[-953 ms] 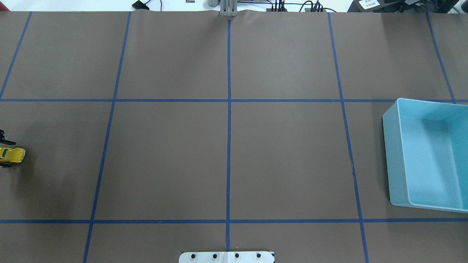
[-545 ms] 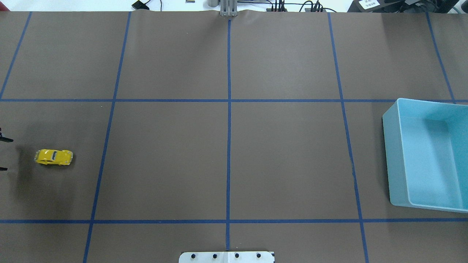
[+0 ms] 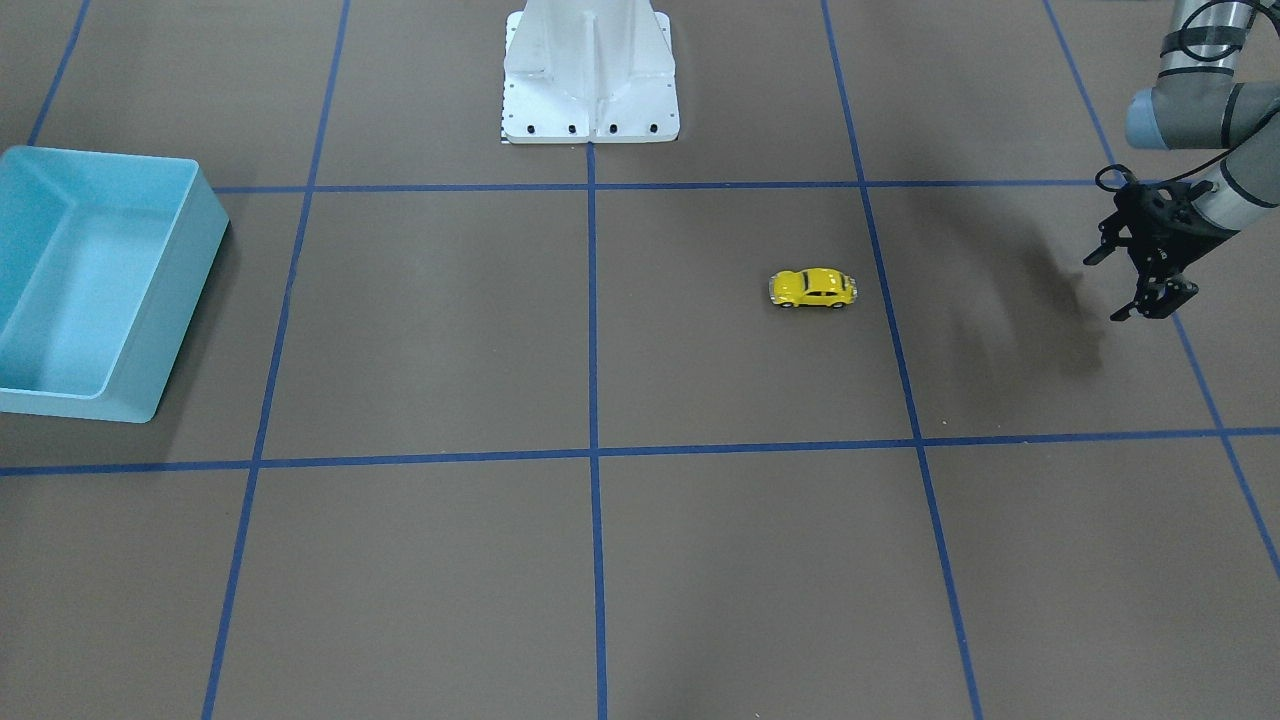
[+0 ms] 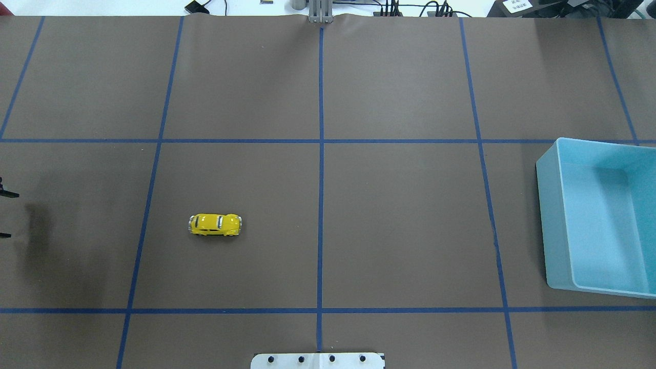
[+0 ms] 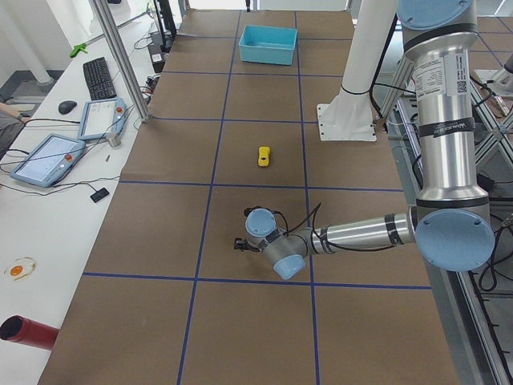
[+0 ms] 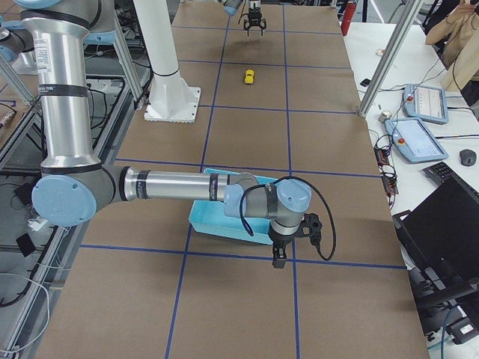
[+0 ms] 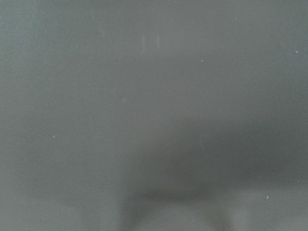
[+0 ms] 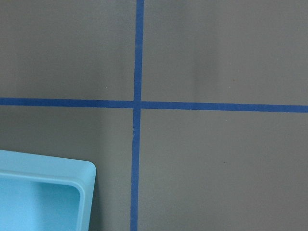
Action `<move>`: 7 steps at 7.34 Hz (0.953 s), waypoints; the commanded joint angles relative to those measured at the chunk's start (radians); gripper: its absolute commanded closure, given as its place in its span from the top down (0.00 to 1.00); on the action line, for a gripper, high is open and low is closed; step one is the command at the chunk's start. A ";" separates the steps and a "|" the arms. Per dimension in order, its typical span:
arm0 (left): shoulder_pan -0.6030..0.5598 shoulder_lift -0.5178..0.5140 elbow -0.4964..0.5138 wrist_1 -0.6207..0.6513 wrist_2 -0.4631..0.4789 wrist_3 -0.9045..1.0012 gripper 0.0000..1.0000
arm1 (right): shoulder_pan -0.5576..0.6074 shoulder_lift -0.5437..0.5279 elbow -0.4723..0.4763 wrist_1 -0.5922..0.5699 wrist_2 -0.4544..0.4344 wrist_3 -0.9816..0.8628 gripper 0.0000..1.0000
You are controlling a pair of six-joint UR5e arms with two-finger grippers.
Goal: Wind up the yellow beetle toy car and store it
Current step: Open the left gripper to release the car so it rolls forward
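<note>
**Me:** A brown counter is stretching out in front of me, and blue tape lines are dividing it into squares.

**Partner:** Where is the car sitting?

**Me:** The yellow beetle toy car is standing on its wheels in the middle row of squares. It is on my left of the centre line and is lying lengthwise along the counter, free of both hands.

**Partner:** What is your left hand doing?

**Me:** My left hand is hanging over the counter's left end, well apart from the car. Its fingers are spread wide and are gripping nothing. Its shadow is falling on the brown surface between it and the car. Its wrist camera is giving only a grey blur.

**Partner:** And the right one?

**Me:** My right hand is pointing down at the opposite end, just beside a corner of the light blue bin. It is showing in the side views, but I cannot tell whether it is wide or narrow. Its wrist camera is looking down on a tape crossing and that bin corner.
</note>
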 commanded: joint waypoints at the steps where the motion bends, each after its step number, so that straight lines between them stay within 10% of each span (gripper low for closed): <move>1: -0.010 -0.002 -0.013 0.005 0.002 -0.004 1.00 | 0.000 0.000 0.000 0.000 0.000 0.000 1.00; 7: -0.010 -0.016 -0.143 0.020 0.008 -0.299 1.00 | 0.000 0.002 -0.005 0.000 0.000 0.000 1.00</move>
